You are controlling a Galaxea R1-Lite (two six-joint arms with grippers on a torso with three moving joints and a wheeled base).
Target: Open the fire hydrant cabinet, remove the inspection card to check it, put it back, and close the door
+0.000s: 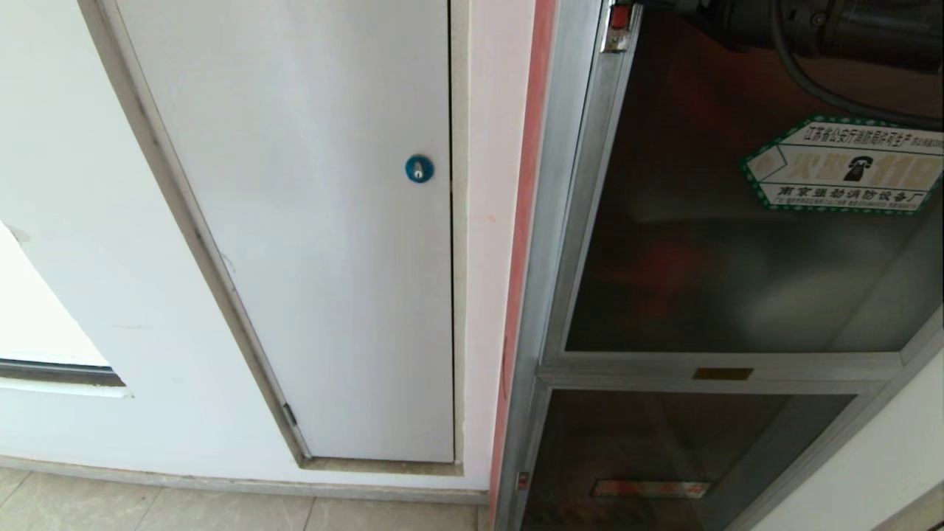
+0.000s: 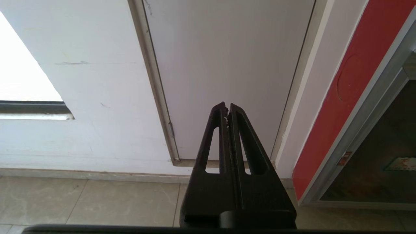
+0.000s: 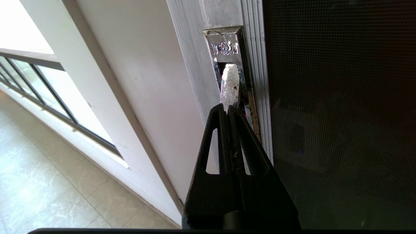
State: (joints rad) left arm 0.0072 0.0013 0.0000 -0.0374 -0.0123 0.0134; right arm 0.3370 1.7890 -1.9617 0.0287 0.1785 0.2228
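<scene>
At the left of the head view stood a plain white panel (image 1: 295, 221) with a blue round lock (image 1: 419, 168) near its right edge, set in the white wall above a tiled floor (image 1: 147, 505). The left gripper (image 2: 227, 109) hung low before that panel, its fingers pressed together and holding nothing, parked and taking no part. To the right of the panel ran a pale strip of wall, then the red edge and silver frame of the fire hydrant cabinet (image 1: 549, 221). The door (image 1: 700, 243), dark tinted glass with the green-edged 119 sticker (image 1: 844, 166) toward its upper right corner, appeared shut against the frame, with a small brass plate (image 1: 723, 373) on the rail beneath it and a smaller lower glass panel (image 1: 664, 457) below that. The right gripper (image 3: 226, 109), fingers together and empty, had its tips just under the metal latch handle (image 3: 229, 81) recessed in the door's left frame edge; whether they touched it could not be told. The inspection card was not visible, presumably behind the glass. The step in hand seemed to be the very first, opening the door. The next move would likely call for hooking the closed tips into the latch recess and drawing the door outward along its hinge arc without slipping off the narrow handle.
</scene>
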